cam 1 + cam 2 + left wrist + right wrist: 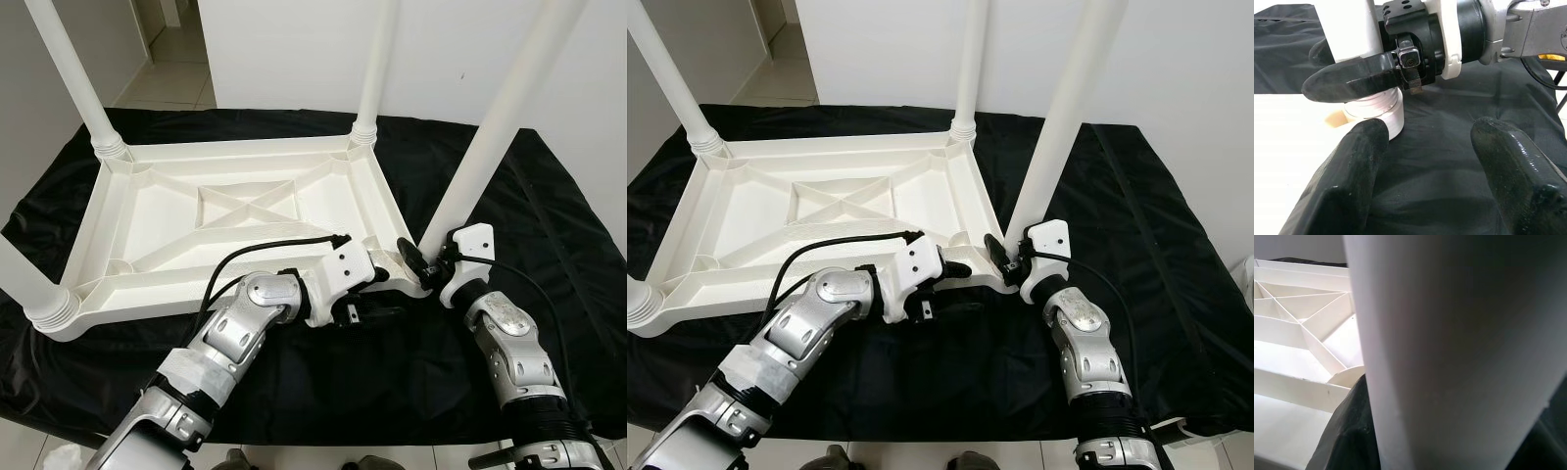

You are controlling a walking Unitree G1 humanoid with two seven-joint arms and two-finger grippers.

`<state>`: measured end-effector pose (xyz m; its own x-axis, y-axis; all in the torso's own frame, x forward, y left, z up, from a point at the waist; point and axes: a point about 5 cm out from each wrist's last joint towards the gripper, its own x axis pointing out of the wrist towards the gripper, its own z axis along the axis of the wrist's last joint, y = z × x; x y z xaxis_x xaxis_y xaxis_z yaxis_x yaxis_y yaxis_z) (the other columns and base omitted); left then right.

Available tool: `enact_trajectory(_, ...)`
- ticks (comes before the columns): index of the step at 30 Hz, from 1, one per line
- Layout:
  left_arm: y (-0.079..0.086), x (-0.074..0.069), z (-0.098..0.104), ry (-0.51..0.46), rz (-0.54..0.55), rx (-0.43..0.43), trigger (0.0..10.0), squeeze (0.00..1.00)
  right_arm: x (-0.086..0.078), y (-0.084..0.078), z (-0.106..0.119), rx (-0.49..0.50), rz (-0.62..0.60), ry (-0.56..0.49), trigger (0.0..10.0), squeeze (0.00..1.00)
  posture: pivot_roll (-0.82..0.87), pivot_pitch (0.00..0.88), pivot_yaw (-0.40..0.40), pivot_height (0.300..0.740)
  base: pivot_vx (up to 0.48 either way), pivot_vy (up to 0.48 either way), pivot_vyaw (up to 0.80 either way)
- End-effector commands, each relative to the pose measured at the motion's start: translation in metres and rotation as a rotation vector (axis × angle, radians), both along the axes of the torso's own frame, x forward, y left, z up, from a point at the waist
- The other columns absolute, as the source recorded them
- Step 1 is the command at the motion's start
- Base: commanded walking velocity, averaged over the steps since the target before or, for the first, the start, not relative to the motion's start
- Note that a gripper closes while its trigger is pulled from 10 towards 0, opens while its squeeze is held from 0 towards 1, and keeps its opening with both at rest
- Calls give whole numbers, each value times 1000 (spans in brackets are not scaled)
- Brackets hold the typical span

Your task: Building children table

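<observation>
On black cloth (549, 225): white tabletop (235, 211), inverted, ribs up. Legs: far-left leg (73, 83), far-right leg (377, 69) and near-left leg (29, 284) stand in their corner sockets. Fourth leg (495, 127) at near-right corner, leaning, base collar at socket; not yet seated, I'd say. My right gripper (419, 262) clamped round it low down. My left gripper (377, 311) just beside, fingers (1347, 181) spread, holding nothing. Remaining, my est.: seat leg 4, flip table.
</observation>
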<state>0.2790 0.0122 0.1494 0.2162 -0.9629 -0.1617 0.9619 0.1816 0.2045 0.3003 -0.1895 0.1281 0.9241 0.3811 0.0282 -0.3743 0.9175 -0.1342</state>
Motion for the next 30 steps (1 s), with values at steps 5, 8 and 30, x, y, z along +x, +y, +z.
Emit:
enact_trajectory(5, 3, 6, 1, -13, 41, 5, 10000, 0, 1, 4, -5, 21, -129, 12, 10000, 0, -36, 0, -4, 740, 0, 0, 0)
enact_trajectory(8, 0, 5, 1, -13, 38, 0, 10000, 0, -3, 8, -2, 46, -225, -17, 10000, 0, -55, 0, 11, 740, 0, 0, 0)
enact_trajectory(30, 5, 7, -1, 24, 41, -17, 10000, 0, -36, 24, 2, 159, -836, -52, 10000, 0, -69, 0, 17, 740, 0, 0, 0)
